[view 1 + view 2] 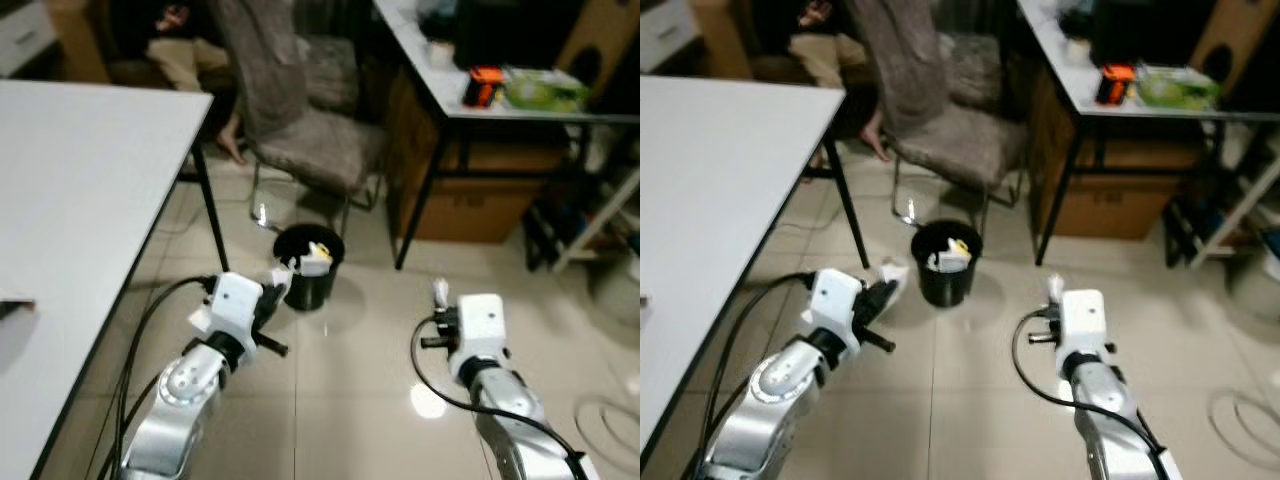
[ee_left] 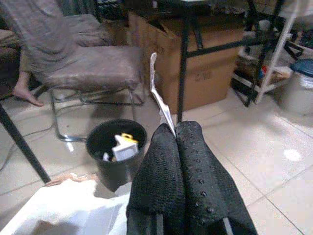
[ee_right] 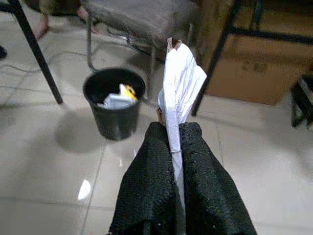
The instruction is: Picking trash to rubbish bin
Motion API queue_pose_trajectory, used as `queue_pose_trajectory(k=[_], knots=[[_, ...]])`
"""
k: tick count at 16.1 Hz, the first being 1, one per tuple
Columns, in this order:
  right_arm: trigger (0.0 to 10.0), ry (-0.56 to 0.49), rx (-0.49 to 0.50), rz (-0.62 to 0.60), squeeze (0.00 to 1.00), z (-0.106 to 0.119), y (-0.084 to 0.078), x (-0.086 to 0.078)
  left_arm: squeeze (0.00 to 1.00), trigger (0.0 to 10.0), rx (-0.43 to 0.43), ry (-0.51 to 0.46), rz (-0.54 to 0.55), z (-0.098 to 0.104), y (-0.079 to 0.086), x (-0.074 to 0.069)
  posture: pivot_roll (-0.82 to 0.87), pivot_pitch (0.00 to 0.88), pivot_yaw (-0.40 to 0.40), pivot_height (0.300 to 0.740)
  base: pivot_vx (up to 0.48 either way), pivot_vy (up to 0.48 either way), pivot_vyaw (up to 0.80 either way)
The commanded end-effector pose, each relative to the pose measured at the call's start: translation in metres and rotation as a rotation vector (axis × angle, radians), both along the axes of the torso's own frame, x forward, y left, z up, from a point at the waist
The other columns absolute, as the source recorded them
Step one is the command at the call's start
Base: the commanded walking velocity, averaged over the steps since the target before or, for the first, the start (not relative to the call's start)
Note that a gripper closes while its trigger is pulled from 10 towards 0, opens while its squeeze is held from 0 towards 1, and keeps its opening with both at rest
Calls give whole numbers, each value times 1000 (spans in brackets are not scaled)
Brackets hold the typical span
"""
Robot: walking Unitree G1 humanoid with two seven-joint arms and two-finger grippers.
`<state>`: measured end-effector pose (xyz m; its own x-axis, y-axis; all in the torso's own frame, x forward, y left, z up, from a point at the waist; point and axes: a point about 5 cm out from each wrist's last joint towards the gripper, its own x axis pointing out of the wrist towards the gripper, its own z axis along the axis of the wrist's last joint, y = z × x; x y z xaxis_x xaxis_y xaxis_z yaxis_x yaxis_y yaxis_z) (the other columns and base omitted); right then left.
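The robot stands on the shiny pale tile floor (image 1: pixel 360 370) with one round black plastic rubbish bin (image 1: pixel 308 266) just ahead, a bit to the left of the middle. The left gripper (image 2: pixel 172 132) is pinched tight on a thin flat white scrap of paper (image 2: pixel 157 93), and it hangs just beside the bin on its left side. The right gripper (image 3: pixel 174 134) is squeezed shut on a folded white paper wrapper (image 3: pixel 180 83) and is farther from the bin, off to the right — so there are two bits of trash in the air, one in each gripper. The bin already has some trash in it: a white crumpled piece with a yellow bit (image 3: pixel 117 98). To do this step well, I think the left arm should reach a little more to the right until the scrap is right over the hole, then let go, not sooner, or the light paper could float down onto the floor. Far behind stand one grey padded chair with metal legs (image 1: pixel 320 140), two tables — a white table (image 1: pixel 80 200) on the left and a black-legged table (image 1: pixel 440 110) on the right — and one brown cardboard box (image 2: pixel 205 63).
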<state>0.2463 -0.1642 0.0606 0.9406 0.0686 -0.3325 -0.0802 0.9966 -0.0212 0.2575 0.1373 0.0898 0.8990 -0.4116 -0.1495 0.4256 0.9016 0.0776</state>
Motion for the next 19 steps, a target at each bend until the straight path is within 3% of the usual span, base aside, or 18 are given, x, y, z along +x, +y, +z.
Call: queue_pose_trajectory(k=[1,6,19], knots=[[10000,-33,3,39,0,6,10,7,0,10000,19,0,24,-2,9,2,-74,66,-37,740,420,0,0],[10000,-63,-102,61,0,3,11,10,0,10000,22,-3,42,-3,10,5,-74,70,-34,740,420,0,0],[10000,-47,-41,103,0,-1,16,10,0,10000,30,-1,42,-7,12,7,-75,53,-38,740,443,0,0]])
